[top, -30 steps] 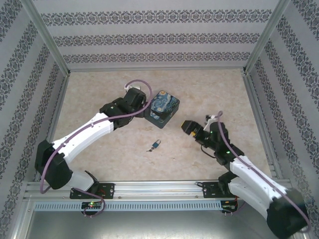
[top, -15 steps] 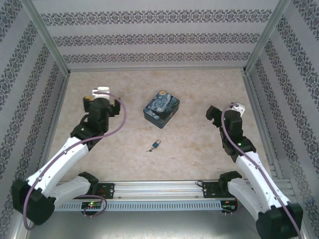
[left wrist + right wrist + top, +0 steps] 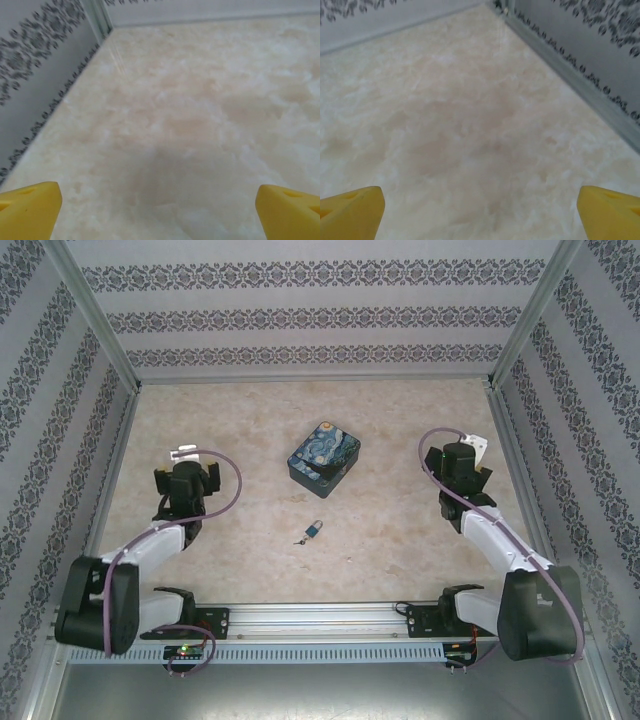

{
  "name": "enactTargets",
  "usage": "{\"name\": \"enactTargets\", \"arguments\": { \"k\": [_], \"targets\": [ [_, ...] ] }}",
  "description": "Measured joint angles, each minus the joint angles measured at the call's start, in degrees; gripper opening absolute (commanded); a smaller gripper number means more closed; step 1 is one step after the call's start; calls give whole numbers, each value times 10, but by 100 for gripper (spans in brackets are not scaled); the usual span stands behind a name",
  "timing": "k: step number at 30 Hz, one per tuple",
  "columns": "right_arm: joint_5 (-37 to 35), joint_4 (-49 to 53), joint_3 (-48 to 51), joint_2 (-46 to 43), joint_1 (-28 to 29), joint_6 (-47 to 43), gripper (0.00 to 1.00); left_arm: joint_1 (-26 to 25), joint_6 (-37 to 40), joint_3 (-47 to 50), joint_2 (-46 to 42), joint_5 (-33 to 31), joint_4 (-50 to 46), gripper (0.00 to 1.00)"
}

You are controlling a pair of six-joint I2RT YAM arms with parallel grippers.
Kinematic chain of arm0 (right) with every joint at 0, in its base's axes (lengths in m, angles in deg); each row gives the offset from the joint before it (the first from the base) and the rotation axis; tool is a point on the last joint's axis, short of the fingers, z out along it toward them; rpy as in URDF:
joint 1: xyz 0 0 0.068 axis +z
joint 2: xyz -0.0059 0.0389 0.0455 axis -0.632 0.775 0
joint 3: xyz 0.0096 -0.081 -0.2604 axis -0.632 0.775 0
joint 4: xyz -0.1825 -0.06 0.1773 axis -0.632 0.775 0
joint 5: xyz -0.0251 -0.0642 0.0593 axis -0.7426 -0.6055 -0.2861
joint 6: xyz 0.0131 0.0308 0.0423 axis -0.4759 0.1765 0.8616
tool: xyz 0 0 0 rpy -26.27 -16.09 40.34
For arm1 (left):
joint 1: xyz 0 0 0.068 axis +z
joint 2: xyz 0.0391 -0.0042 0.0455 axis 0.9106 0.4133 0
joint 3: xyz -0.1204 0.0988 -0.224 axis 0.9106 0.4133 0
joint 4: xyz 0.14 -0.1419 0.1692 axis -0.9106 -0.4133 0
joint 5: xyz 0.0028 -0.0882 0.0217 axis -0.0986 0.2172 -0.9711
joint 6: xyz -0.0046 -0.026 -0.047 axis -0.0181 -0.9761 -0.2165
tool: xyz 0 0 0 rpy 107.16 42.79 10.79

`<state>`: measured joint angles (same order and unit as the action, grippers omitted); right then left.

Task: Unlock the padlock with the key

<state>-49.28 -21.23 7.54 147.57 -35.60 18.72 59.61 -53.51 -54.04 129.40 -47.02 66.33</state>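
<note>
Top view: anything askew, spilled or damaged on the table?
Nothing stands out. The dark rectangular tin with the starry-night picture sits skewed to the table edges but looks intact. The tiny blue padlock and small thin key lie close together, nearer the arms. The left gripper and right gripper are open, clear of them.

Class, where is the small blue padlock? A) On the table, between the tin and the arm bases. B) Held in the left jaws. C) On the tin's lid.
A: the padlock lies on the table, apart from the tin, on its near side.
</note>
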Motion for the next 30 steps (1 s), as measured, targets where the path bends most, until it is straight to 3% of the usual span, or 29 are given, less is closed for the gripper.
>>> {"name": "enactTargets", "arguments": {
  "k": [9, 15, 19, 30],
  "targets": [
    [-5, -143, 30, 86, -19, -94, 98, 2, 0, 12, 133, 25, 160, 100],
    [69, -247, 70, 137, -19, -135, 98, 23, 1, 14, 167, 84, 214, 100],
    [127, -369, 111, 185, -18, -162, 98, 35, 1, 15, 180, 117, 221, 99],
    [216, -424, 123, 196, -39, -173, 98, 43, 0, 15, 180, 151, 224, 99]
  ]
}}
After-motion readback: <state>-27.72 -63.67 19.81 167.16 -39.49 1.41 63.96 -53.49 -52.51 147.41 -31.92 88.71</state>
